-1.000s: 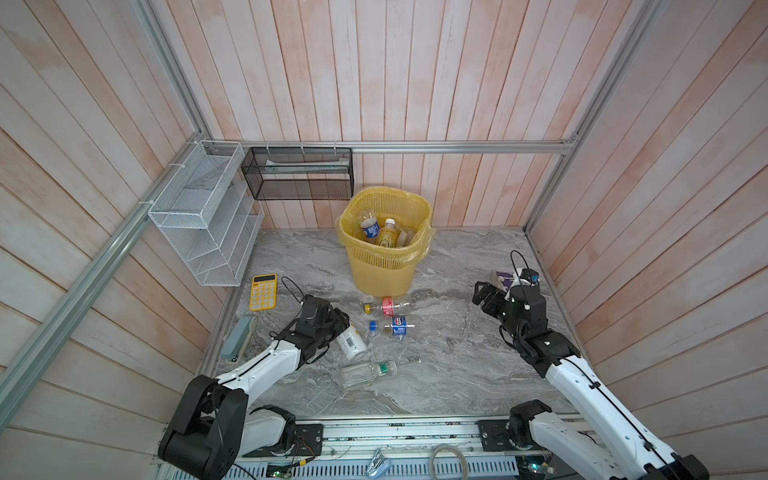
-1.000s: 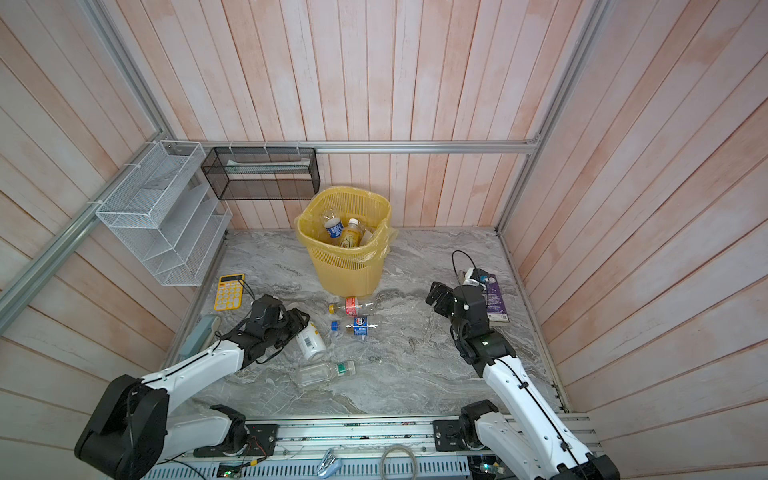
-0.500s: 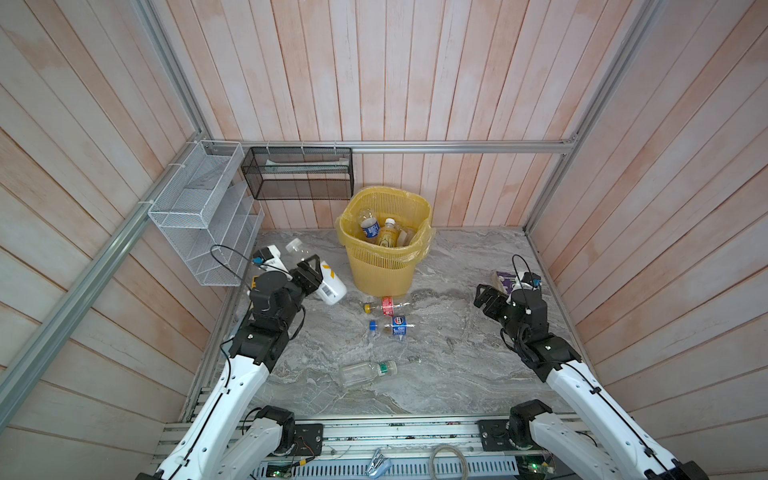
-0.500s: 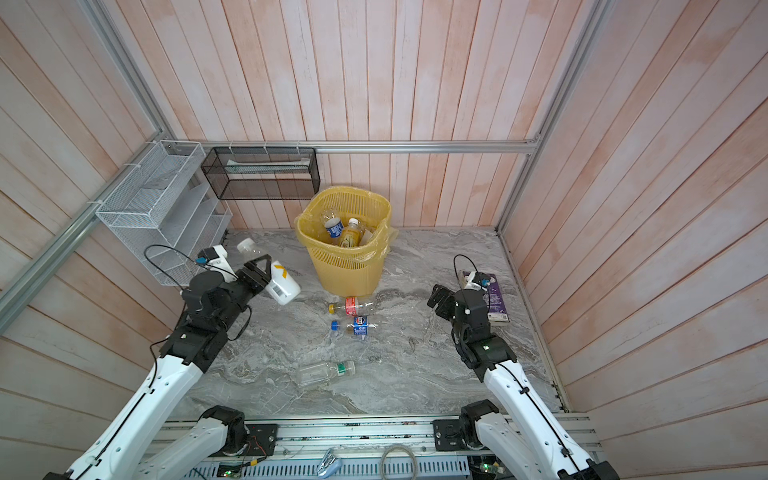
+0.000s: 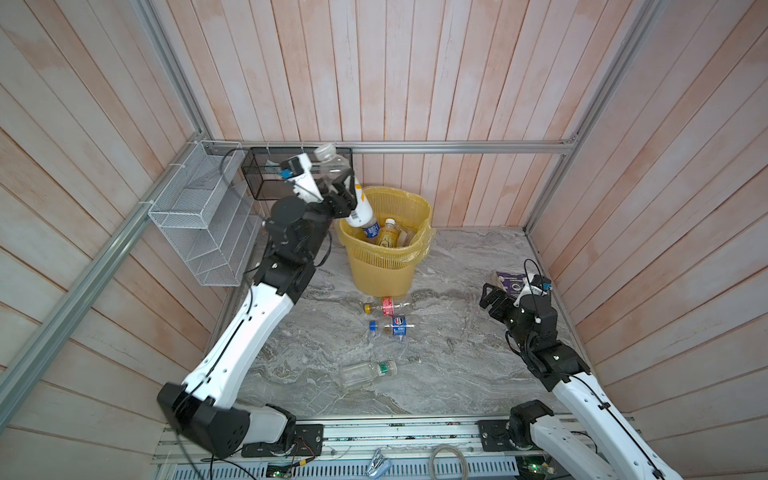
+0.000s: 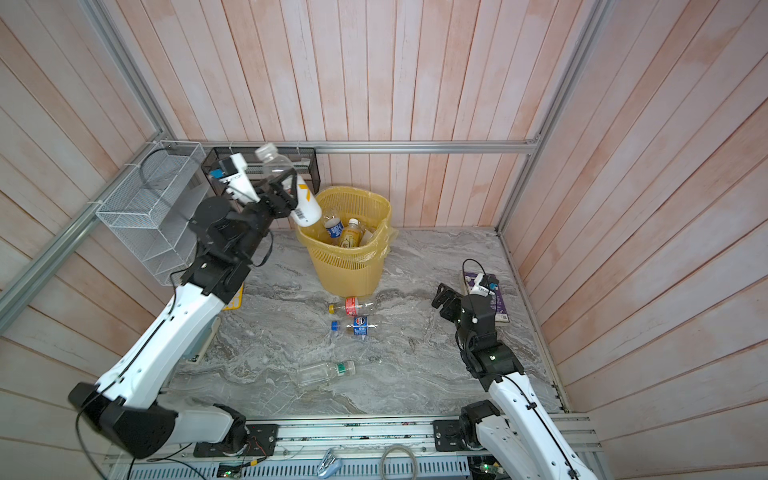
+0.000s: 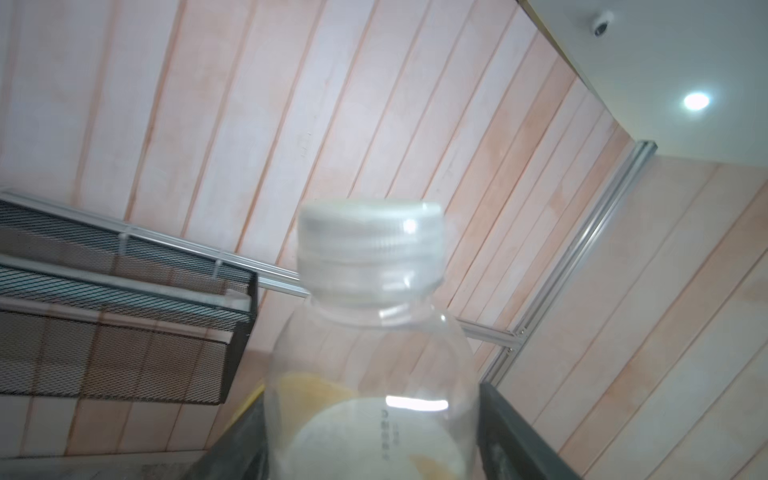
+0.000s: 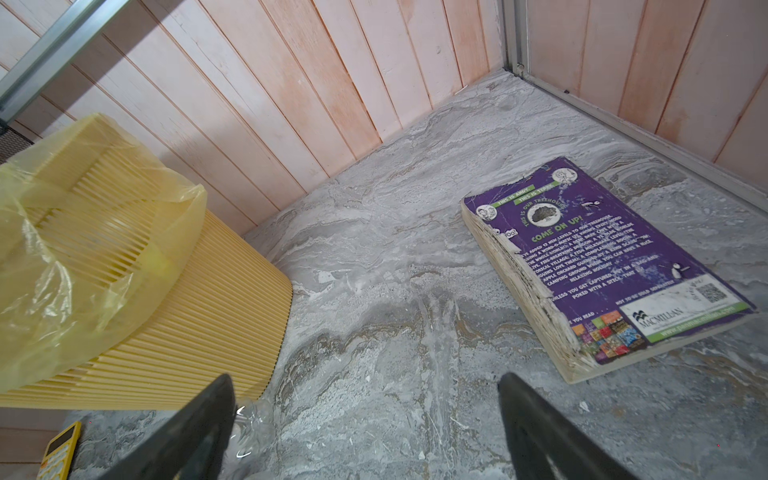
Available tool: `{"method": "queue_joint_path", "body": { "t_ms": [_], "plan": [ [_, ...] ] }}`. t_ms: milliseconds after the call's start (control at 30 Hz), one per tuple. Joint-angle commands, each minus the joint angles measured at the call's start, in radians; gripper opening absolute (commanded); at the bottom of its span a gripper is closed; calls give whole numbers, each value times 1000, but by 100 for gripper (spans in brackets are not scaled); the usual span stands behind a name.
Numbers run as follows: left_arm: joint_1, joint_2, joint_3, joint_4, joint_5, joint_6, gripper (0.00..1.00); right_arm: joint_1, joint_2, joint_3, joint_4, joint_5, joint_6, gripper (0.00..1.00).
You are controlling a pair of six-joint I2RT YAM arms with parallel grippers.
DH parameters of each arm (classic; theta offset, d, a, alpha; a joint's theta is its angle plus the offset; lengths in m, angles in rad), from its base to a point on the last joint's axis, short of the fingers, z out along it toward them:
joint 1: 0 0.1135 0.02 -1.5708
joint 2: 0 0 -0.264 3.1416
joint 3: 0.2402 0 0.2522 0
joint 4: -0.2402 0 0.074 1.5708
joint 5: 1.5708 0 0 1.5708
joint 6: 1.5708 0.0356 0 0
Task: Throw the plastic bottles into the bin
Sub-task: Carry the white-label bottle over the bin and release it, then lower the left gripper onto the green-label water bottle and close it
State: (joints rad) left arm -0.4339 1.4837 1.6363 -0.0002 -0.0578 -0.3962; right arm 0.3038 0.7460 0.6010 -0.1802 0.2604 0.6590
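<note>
A clear bottle [image 5: 360,208] [image 6: 305,208] [image 7: 374,353] with a white cap and a white-and-orange label hangs tilted over the left rim of the yellow bin [image 5: 386,266] [image 6: 349,266], base lowest. My left gripper [image 5: 345,193] [image 6: 284,191] [image 7: 374,436] holds it, one finger against each side. Several bottles [image 5: 386,237] lie inside the bin. On the floor lie a red-labelled bottle [image 5: 388,306], a blue-labelled one [image 5: 398,326] and a green-labelled one [image 5: 365,372]. My right gripper [image 5: 492,301] [image 8: 365,399] hovers open and empty.
A purple book [image 5: 509,280] [image 8: 602,266] lies beside the right arm. A yellow calculator [image 6: 235,301] sits under the left arm. A white wire rack [image 5: 199,216] and a black mesh basket [image 5: 266,178] hang on the walls behind the left gripper.
My left arm has swung the bottle up from the floor to above the bin's rim, and its jaws have stayed closed on it. The right arm has barely moved.
</note>
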Motion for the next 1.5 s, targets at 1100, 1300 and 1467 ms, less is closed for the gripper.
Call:
{"method": "queue_joint_path", "body": {
  "t_ms": [1100,1300,1467],
  "plan": [
    [-450,-280,-562,-739,-85,516,100,-5,88,22,23,-65,-67,99],
    [-509,-177,-608,-908,-45,601,100,-6,113,31,36,-93,-82,99],
    [-573,-141,-640,-928,7,635,100,-6,101,19,38,-96,-82,99]
  ]
}}
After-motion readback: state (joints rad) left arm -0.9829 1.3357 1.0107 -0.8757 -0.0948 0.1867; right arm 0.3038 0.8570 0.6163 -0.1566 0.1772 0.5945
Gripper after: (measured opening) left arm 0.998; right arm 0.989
